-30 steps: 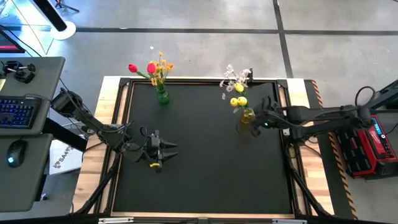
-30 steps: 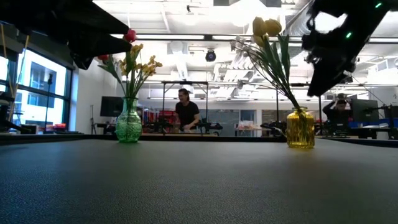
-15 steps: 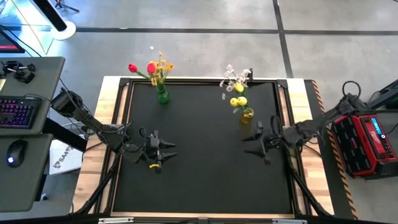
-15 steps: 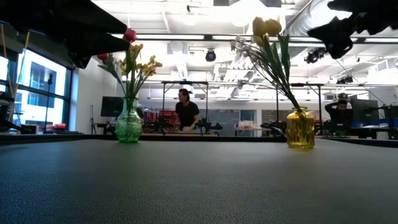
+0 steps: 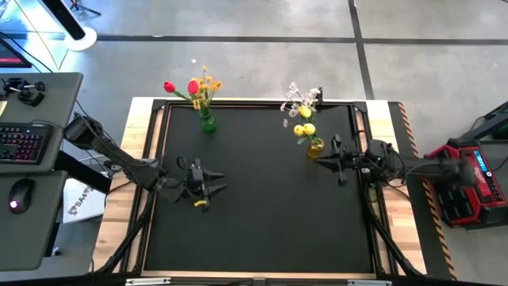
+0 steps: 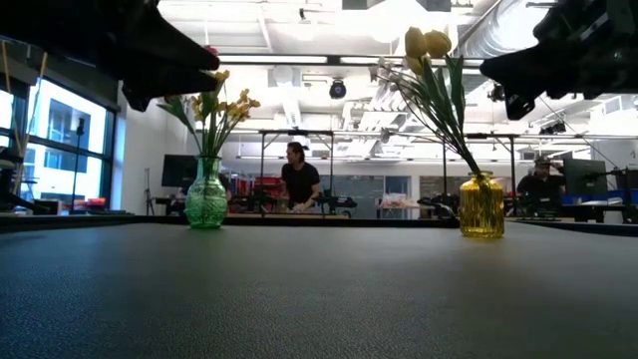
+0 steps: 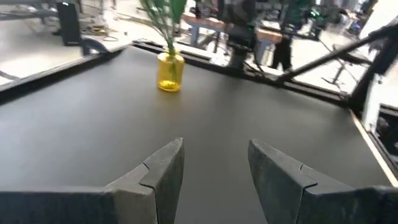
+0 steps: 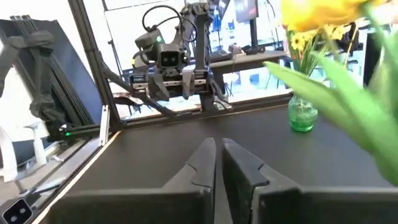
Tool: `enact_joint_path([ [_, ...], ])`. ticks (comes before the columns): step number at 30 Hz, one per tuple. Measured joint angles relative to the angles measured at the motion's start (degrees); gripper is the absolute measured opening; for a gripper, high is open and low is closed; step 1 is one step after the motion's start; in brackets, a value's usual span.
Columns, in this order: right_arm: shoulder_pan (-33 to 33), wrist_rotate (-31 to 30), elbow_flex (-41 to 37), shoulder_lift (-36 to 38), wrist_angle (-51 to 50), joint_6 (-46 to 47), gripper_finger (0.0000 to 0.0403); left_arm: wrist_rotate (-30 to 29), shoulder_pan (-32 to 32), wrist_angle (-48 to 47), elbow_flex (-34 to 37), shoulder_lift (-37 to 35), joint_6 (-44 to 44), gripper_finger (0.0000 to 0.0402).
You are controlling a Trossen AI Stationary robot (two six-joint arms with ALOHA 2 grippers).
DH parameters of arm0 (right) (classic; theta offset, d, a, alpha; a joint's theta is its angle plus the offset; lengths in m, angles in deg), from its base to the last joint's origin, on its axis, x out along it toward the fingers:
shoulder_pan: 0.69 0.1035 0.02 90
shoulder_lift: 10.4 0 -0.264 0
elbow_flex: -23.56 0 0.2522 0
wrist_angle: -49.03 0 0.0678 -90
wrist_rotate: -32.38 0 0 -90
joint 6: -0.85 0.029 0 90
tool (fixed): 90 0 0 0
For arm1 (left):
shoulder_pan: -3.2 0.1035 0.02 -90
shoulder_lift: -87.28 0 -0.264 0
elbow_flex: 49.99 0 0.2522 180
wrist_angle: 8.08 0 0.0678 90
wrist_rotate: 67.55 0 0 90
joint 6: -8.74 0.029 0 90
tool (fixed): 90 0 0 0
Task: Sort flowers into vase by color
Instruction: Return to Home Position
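- High view: the green vase [image 5: 207, 125] stood by the table's [image 5: 262, 230] far left edge. It held two red blooms [image 5: 193, 86] and an orange-yellow sprig [image 5: 209, 81]. The yellow vase [image 5: 315, 148], toward the far right, held three yellow tulips [image 5: 304, 129] and a pale sprig [image 5: 298, 99]. Both bunches leaned toward the far edge. The left gripper [image 5: 220, 183] hung over the table's left middle, and the right gripper [image 5: 321, 161] was just beside the yellow vase.
- Low view: the stems rose roughly upright from the green vase [image 6: 206, 194] and fanned out. The yellow tulips [image 6: 427, 42] slanted left above the yellow vase [image 6: 481, 204]. A person [image 6: 299, 179] stood in the room behind.
- Left wrist view: the left gripper [image 7: 214, 163] had its fingers well apart over bare table, and the yellow vase [image 7: 170, 72] was ahead.
- Right wrist view: the right gripper [image 8: 217, 163] had its fingers together, only a slit between them. The green vase [image 8: 303, 116] was ahead.
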Motion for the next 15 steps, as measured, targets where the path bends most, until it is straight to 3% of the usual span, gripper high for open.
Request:
enact_joint_path([
  [3, -4.81, 6.1, -1.34, 2.84, -0.61, 1.47, 0.0016, -0.64, 0.35, -3.18, 0.82, -4.93, 0.59, 0.0168],
  [7, -7.23, 10.43, -3.97, 6.69, -0.83, 3.63, 0.0003, -0.7, 1.54, -7.04, 4.92, -16.53, 2.59, 0.0168],
  [15, -5.88, 10.85, -4.72, 13.13, -3.11, 4.64, 0.0002, 4.19, 5.32, -13.52, 14.14, -44.31, 9.31, 0.0168],
])
